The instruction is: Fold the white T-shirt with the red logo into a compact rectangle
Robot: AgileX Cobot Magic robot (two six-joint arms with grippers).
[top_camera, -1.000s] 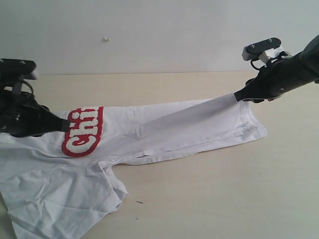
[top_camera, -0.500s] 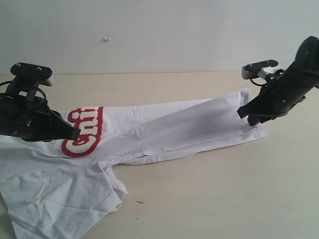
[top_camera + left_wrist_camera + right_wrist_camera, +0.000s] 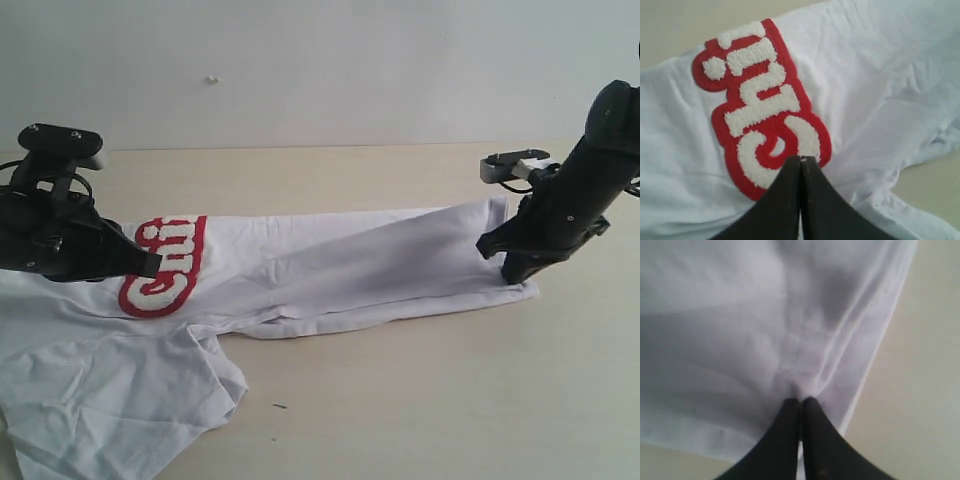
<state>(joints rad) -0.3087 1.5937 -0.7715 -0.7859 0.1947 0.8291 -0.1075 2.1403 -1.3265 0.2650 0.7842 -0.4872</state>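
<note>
- A white T-shirt (image 3: 340, 270) lies stretched across a pale wooden table (image 3: 420, 400). In the exterior view it runs from 8 o'clock to 3 o'clock and is folded lengthwise into a long band.
- The red logo (image 3: 760, 105), a bubble-outlined patch with fuzzy white lettering, sits at 9 o'clock on the table. Only "Chi" reads plainly. A fragment of a fourth letter runs over the fold, and the rest of the word is hidden.
- The left gripper (image 3: 801, 159) has its black fingers pressed together, tips at the patch's edge beside the "C" and covering part of that letter. Whether any cloth is caught between them cannot be made out.
- At 3 o'clock the right gripper (image 3: 801, 400) is clamped on the T-shirt near its stitched hem (image 3: 879, 335). Creases in the fabric gather into the closed tips.
- The shirt's end at 7 o'clock is rumpled, and the frame's edge cuts it off.
- The left arm (image 3: 45, 245) is cropped at the 9 o'clock edge of the exterior view, and the right arm (image 3: 590, 170) at the 3 o'clock edge.
- The right wrist view is soft and shadowed, so fine detail in the cloth is lost there.
</note>
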